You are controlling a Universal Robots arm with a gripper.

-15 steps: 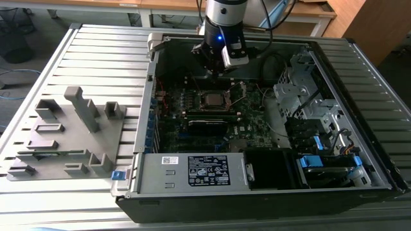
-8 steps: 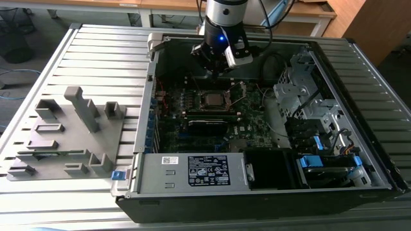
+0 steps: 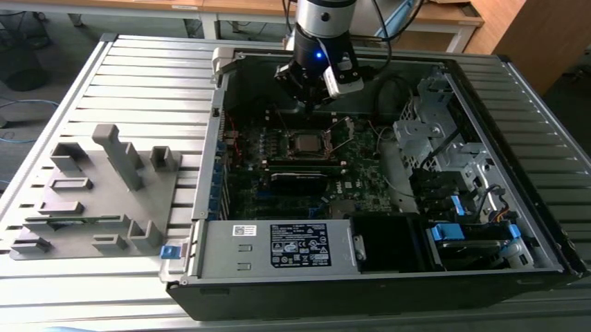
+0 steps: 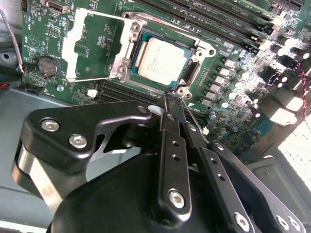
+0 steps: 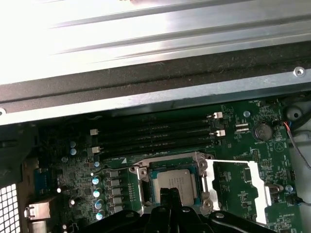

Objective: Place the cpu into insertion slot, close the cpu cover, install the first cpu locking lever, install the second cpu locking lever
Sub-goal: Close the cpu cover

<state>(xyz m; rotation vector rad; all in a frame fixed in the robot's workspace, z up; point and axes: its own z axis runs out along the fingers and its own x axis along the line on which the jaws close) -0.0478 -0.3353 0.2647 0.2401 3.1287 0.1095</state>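
The cpu (image 3: 305, 143) lies flat in the insertion slot (image 3: 288, 144) of the green motherboard inside the open computer case. Both wrist views show its silver top (image 4: 160, 59) (image 5: 175, 182) seated within the slot's metal rim (image 4: 194, 65). The cpu cover (image 4: 73, 51) (image 5: 233, 163) is swung open and stands tilted up over the board beside the slot. My gripper (image 3: 309, 104) hangs above the slot's far side. Its black fingers are shut, tips together (image 4: 166, 103) just over the slot's edge, with nothing visible between them. A thin lever rod (image 3: 348, 135) stands up beside the slot.
Long black memory slots (image 5: 155, 133) run alongside the slot. The case wall (image 3: 221, 124) rises on the exterior view's left, drive bays (image 3: 443, 138) stand on its right, and the power supply (image 3: 277, 245) sits in front. A grey fixture block (image 3: 102, 187) rests on the slatted table.
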